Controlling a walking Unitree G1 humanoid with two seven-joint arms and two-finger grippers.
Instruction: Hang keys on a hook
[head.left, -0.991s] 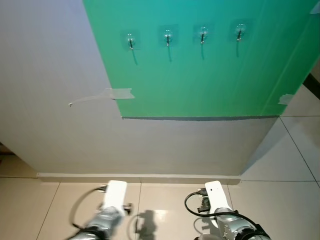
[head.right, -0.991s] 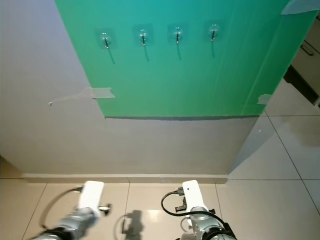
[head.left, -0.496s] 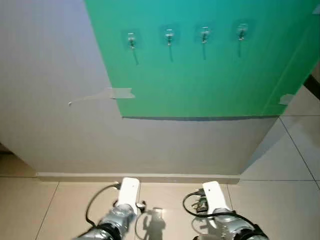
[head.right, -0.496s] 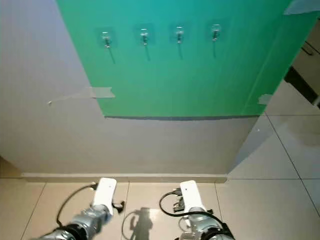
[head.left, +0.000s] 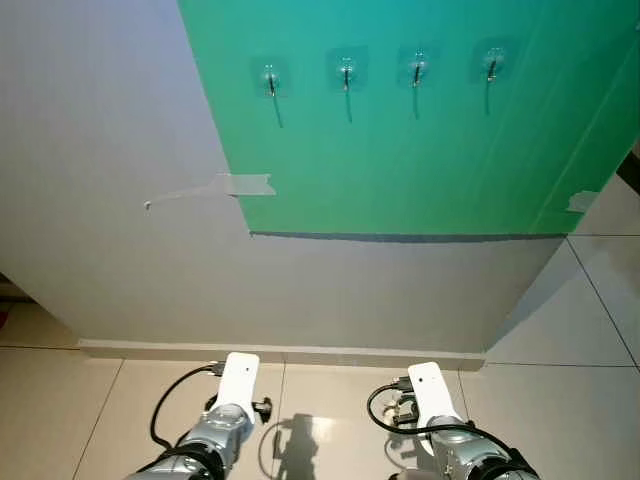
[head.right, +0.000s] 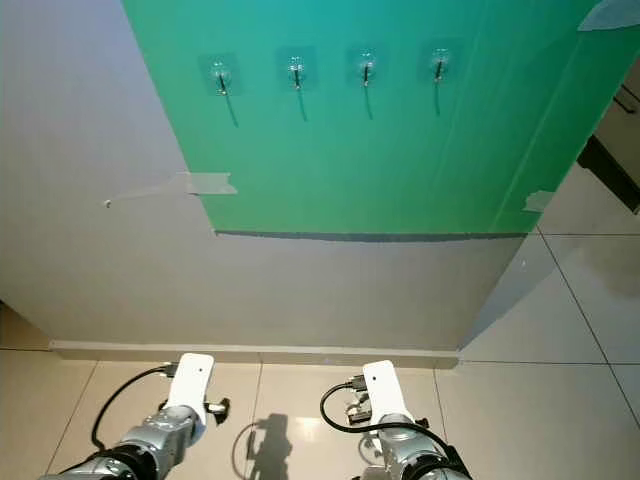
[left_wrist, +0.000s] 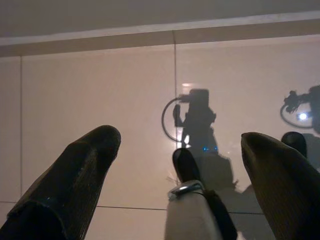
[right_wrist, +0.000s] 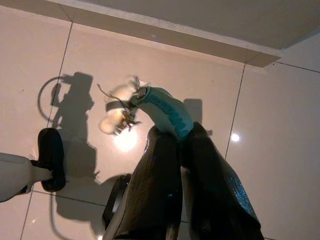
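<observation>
You see glossy cream floor tiles (right_wrist: 100, 55) mirroring a lamp beneath the keys (right_wrist: 122, 117). The keys are bright metal on a ribbed teal plastic fob (right_wrist: 165, 112). Above the floor, a matt green sheet (head.left: 420, 150) carries clear plastic hooks (head.left: 346, 72).

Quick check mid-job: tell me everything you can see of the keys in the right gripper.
The keys hang as a small bunch of pale metal pieces from a ring at the end of a teal, ribbed strap. The right gripper is shut on that strap, which curves up out of its black fingers. The bunch dangles free above the glossy beige floor tiles, touching nothing but the strap. It is blurred by glare, so single keys cannot be counted.
</observation>
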